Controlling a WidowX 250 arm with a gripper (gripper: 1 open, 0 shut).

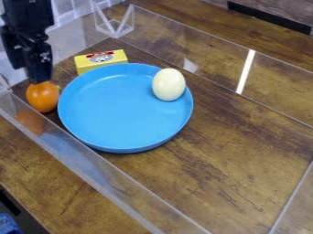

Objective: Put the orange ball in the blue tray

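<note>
Hanging directly above the orange ball [43, 95], the hand [37, 73] points straight down with its fingers spread apart and nothing between them, a posture that suits dropping around the ball from the top. The ball sits on the wooden tabletop [232, 137] just under the fingertips, and whether they already touch it cannot be told from this angle. It lies outside the blue tray [123, 123], close against the tray's rim on the side nearest the hand, so once it is gripped only a short lift over the low edge should be needed.

Beyond the hand and a little to its side lies a yellow block [101, 60], near the tray's far rim. A cream egg [169, 84] rests inside the tray on the side far from the hand, leaving most of the tray floor bare for the ball. A clear wall [25, 114] runs close beside the ball, which probably explains the top-down approach: there is little room to come in sideways.
</note>
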